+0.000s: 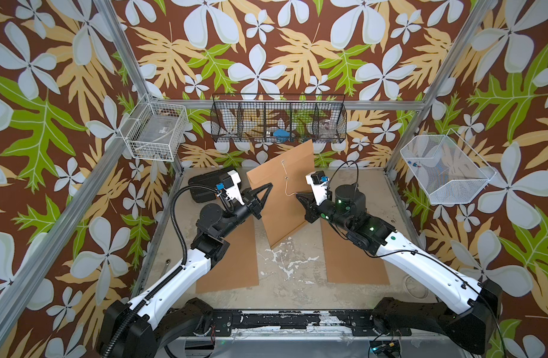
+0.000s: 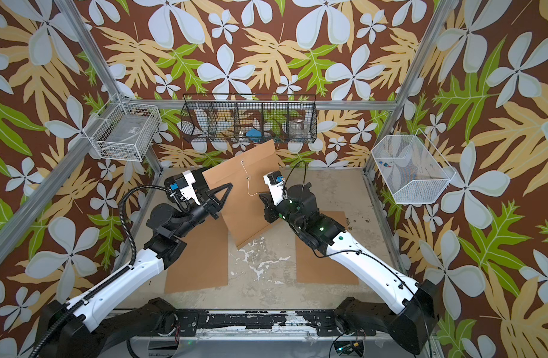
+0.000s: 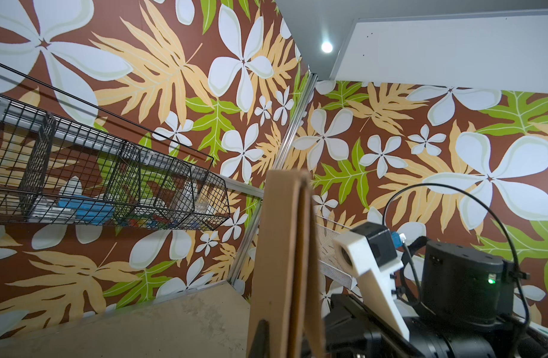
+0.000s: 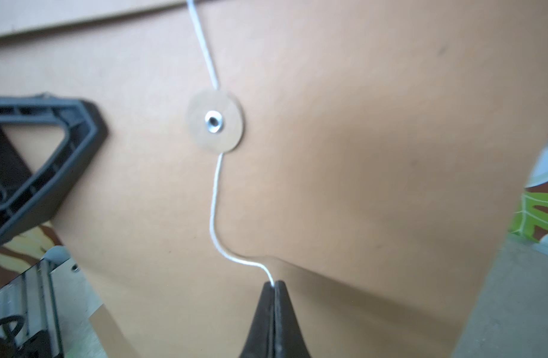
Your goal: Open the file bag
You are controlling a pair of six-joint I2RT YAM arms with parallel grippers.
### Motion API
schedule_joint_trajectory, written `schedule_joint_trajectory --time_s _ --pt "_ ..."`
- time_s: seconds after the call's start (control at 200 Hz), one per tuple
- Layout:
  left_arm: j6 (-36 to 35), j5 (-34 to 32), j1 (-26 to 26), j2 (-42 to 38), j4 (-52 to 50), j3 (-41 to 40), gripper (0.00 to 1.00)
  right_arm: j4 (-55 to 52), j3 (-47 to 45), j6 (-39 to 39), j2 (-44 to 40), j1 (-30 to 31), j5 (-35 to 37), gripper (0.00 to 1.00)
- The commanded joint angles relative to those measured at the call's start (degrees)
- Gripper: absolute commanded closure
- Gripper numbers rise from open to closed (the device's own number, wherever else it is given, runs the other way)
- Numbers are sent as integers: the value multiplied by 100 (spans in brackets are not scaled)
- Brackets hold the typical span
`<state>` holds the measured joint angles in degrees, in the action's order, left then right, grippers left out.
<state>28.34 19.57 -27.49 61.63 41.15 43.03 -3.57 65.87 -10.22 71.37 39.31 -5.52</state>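
Observation:
The brown paper file bag (image 1: 282,210) (image 2: 247,217) stands on edge above the table, tilted. My left gripper (image 1: 267,188) (image 2: 228,186) is shut on the bag's left edge; in the left wrist view the bag's edge (image 3: 285,248) rises between the jaws, with one black fingertip (image 3: 261,338) showing. A thin white string (image 4: 215,198) (image 1: 286,186) runs from the flap past the round disc (image 4: 215,124) down to my right gripper (image 4: 274,283) (image 1: 298,194) (image 2: 260,194), which is shut on the string's end, just off the bag's face.
Two flat brown sheets (image 1: 232,263) (image 1: 353,257) lie on the table under the arms. A black wire basket (image 1: 278,117) hangs on the back wall, with white wire baskets at left (image 1: 156,130) and right (image 1: 443,167). A black object (image 1: 204,186) lies at the back left.

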Motion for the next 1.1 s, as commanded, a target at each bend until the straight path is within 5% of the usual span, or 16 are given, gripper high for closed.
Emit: schedule_joint_trajectory --time_s 0.0,1.096 --pt "-116 62 6 -80 108 -64 100 -152 198 114 -6 -114 275 100" --pt "23 439 6 157 333 -540 100 -529 1578 520 351 -196 -512 100"
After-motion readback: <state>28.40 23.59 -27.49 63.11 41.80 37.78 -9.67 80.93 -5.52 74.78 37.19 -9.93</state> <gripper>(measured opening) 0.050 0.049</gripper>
